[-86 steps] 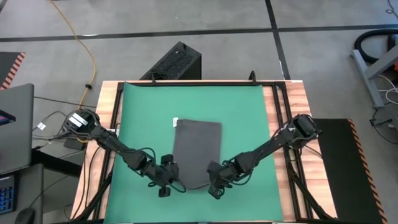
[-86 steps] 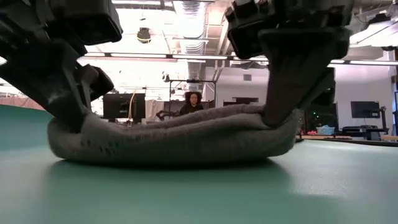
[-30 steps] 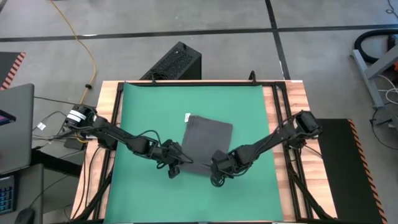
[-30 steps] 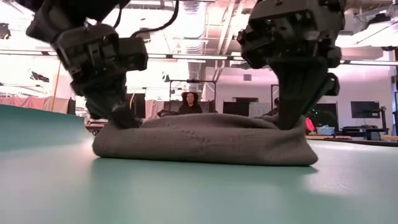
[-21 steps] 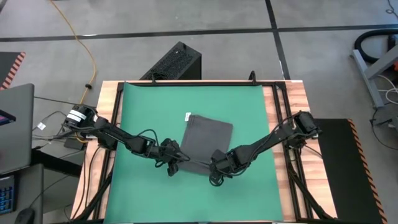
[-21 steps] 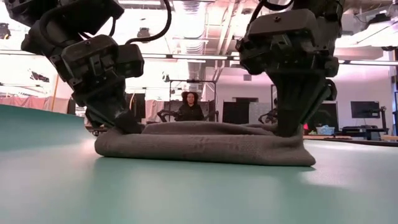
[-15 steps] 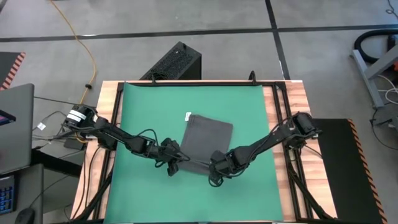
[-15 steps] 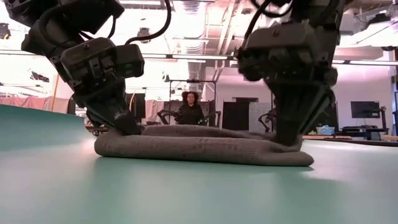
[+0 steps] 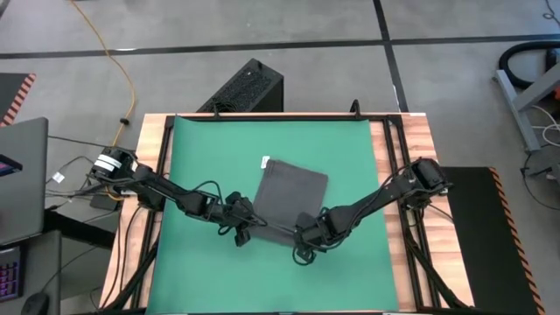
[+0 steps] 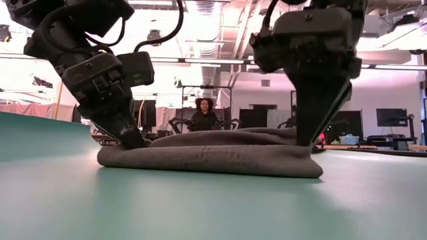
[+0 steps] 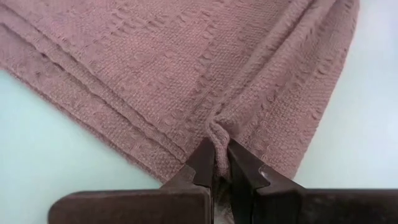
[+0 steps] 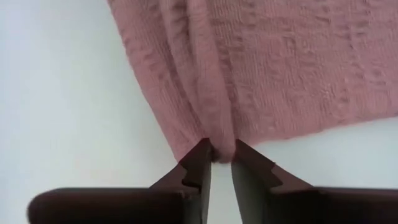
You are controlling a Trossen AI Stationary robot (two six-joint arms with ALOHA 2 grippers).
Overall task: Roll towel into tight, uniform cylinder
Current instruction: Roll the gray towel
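Observation:
The dark grey towel (image 9: 293,194) lies folded on the green mat (image 9: 201,149), turned a little askew, with its white tag (image 9: 264,164) at the far left corner. In the low view the towel (image 10: 207,159) is a low, flat bundle. My left gripper (image 9: 248,229) is shut on the towel's near left corner. My right gripper (image 9: 306,240) is part open at its near right corner. Both stand down at the mat. My left gripper pinches a raised ridge of cloth (image 11: 216,134) at the towel's near left end between its two fingertips. It comes slanting down from the left and far side. The towel lies on the mat below it (image 10: 133,141). My right gripper, part open, has a narrow fold (image 12: 217,134) at the towel's near right corner between its two fingertips. It comes slanting down from the right and far side. Several layers show beside the fold. The towel rests on the mat (image 10: 303,143).
Bare green mat lies all around the towel. The wooden table top (image 9: 420,149) shows at both sides. A black box (image 9: 245,87) stands on the floor beyond the far edge. A laptop (image 9: 22,175) is at the left. A person (image 10: 203,110) sits far behind.
Both grippers have stayed on the towel's near corners and gone down a little. The towel's near end has sunk from a rounded hump to a flatter bundle, and its left end has drawn slightly toward the right.

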